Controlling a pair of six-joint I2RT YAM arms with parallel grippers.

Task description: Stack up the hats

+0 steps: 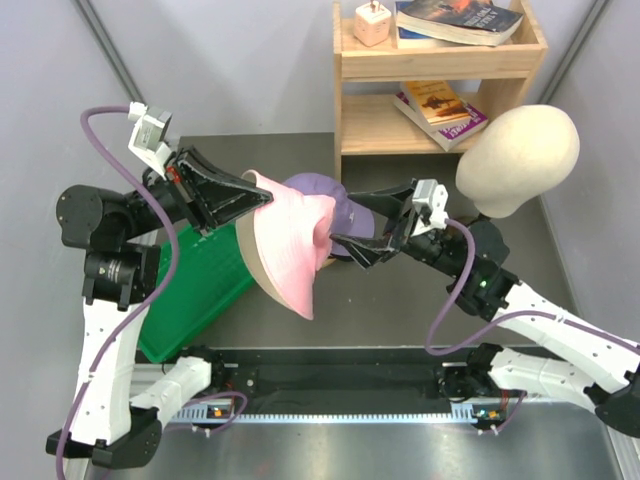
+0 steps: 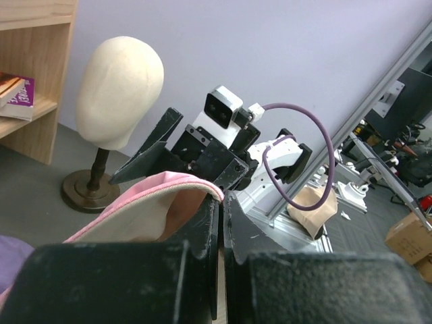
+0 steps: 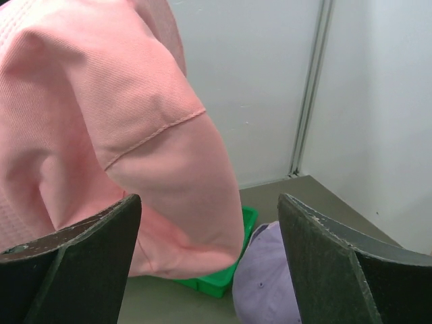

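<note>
Pink cap (image 1: 290, 255) hangs above the lavender cap (image 1: 316, 187), clamped in your left tool (image 1: 262, 198) for stacking; right tool (image 1: 347, 221) spread wide.

**Top external view:** set high above and behind the arm bases, looking down on the table (image 1: 400, 310) from afar, with the pale pink cap (image 1: 290, 250) at centre.

**Left wrist view:** hard against the cap's left edge, facing across it to the mannequin head (image 2: 120, 91) and the right arm (image 2: 283, 152).

**Right wrist view:** close at the cap's right, facing past it to the green bin (image 3: 219, 285).

All three views share the cap.
</note>
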